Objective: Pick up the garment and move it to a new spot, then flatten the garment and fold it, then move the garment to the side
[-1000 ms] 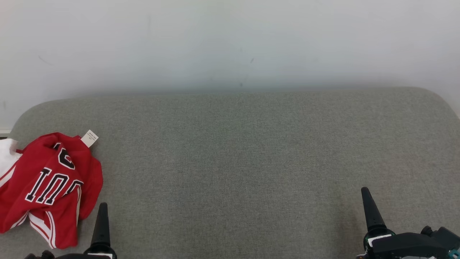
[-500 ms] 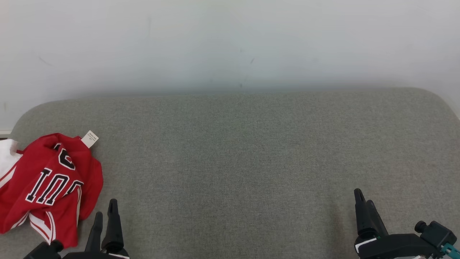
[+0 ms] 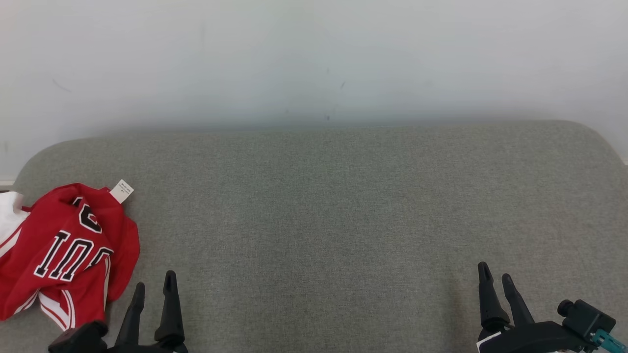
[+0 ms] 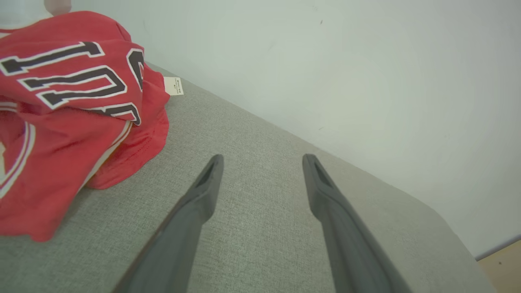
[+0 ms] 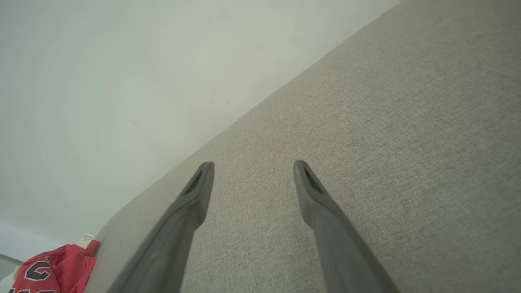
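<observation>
Crumpled red garment [image 3: 68, 255], with black white-edged lettering and white striped trim on top and a white tag [image 3: 121, 190] sticking out at the far edge. Heaped, neither flattened nor folded. Lies just left of the left end effector [image 3: 155, 279], beside and ahead of its fingertips, apart from them. Sits well apart from the right end effector [image 3: 494, 271], far to its left.
</observation>
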### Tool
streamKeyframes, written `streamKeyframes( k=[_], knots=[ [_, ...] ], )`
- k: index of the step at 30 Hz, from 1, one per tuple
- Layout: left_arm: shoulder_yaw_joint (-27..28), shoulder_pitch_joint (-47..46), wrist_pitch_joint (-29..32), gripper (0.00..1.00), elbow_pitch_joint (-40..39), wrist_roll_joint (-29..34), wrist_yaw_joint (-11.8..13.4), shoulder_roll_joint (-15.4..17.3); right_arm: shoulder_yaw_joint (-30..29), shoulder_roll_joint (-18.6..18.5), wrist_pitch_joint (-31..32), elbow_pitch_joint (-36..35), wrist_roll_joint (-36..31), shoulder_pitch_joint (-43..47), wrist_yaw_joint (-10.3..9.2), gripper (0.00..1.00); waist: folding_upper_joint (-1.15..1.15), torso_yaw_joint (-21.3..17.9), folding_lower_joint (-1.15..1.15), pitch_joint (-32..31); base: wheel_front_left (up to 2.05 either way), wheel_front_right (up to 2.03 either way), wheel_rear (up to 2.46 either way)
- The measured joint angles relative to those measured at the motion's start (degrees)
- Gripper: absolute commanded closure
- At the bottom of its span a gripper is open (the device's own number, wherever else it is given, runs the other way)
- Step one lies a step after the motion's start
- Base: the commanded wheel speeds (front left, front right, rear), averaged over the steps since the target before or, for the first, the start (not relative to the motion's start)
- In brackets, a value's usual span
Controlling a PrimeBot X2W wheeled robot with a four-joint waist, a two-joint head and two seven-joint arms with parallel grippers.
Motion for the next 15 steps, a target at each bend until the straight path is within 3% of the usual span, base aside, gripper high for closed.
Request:
streamKeyframes(
  k=[15],
  knots=[
    [-2.65,0.15,-2.10,0.00,0.21,8.94,2.92,1.78,0.43,-0.02,-1.64,-0.04,-10.59,0.08,0.00,0.00,0.00,0.01,0.00,0.09,0.00,0.00,0.00]
  ],
)
